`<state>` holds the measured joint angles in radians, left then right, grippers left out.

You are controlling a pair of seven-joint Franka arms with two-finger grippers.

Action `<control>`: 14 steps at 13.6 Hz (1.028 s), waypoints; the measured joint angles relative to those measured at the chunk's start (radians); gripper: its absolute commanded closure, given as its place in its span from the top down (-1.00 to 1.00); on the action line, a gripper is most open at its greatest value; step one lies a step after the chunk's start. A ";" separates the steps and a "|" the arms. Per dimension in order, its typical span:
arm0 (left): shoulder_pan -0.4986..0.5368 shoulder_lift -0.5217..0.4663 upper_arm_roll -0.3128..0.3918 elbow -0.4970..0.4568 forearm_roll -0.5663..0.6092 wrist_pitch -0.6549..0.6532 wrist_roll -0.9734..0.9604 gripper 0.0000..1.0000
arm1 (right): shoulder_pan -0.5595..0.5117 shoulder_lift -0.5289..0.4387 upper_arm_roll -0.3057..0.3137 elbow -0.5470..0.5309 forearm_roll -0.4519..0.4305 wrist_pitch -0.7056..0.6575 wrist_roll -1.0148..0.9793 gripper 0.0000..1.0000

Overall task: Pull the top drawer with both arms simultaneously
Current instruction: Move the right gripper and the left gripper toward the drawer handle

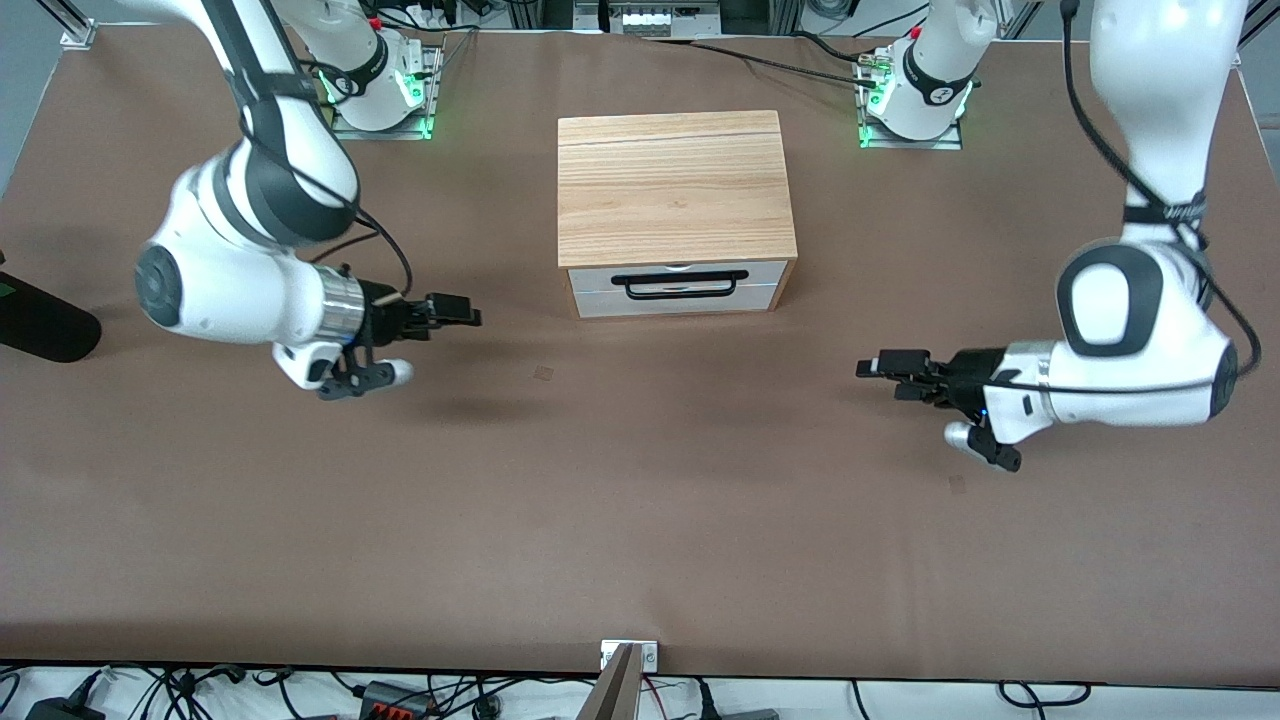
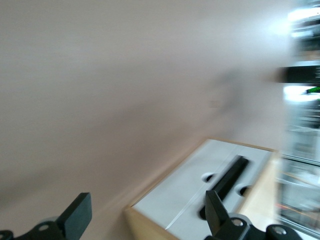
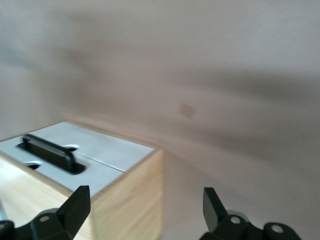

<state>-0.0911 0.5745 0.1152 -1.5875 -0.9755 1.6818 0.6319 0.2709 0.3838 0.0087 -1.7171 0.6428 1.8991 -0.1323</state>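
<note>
The light-wood cabinet (image 1: pixel 675 185) stands at the middle of the table, its white front facing the front camera. The top drawer (image 1: pixel 600 277) is shut, and its long black bar handle (image 1: pixel 680 284) is free. My right gripper (image 1: pixel 455 310) is open and empty, level with the cabinet's front, toward the right arm's end. My left gripper (image 1: pixel 880 368) is open and empty over the table, toward the left arm's end. The left wrist view shows the handle (image 2: pixel 231 176) past my open left gripper (image 2: pixel 146 215). The right wrist view shows the handle (image 3: pixel 50 151) past my open right gripper (image 3: pixel 145 207).
A second white front panel (image 1: pixel 600 303) sits below the top drawer. A black object (image 1: pixel 45 320) lies at the table edge at the right arm's end. A small square mark (image 1: pixel 543 373) is on the brown table (image 1: pixel 640 520).
</note>
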 measured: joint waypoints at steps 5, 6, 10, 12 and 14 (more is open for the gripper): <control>0.060 0.091 -0.028 -0.100 -0.283 -0.083 0.233 1.00 | 0.016 0.145 0.000 -0.001 0.438 -0.004 -0.338 1.00; 0.050 0.086 -0.039 -0.099 -0.298 -0.075 0.233 1.00 | 0.028 0.172 0.000 -0.001 0.506 -0.005 -0.400 1.00; -0.003 0.075 -0.051 -0.119 -0.336 -0.029 0.229 1.00 | 0.077 0.243 0.003 0.000 0.732 -0.077 -0.587 1.00; -0.011 0.061 -0.071 -0.183 -0.420 -0.028 0.229 1.00 | 0.099 0.284 0.003 0.000 0.805 -0.114 -0.665 1.00; -0.015 0.023 -0.099 -0.268 -0.482 -0.014 0.230 1.00 | 0.110 0.330 0.004 0.000 0.839 -0.144 -0.726 1.00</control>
<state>-0.1064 0.5971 0.0166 -1.8554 -1.4573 1.6681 0.8615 0.3807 0.7134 0.0126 -1.7175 1.4814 1.7554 -0.8588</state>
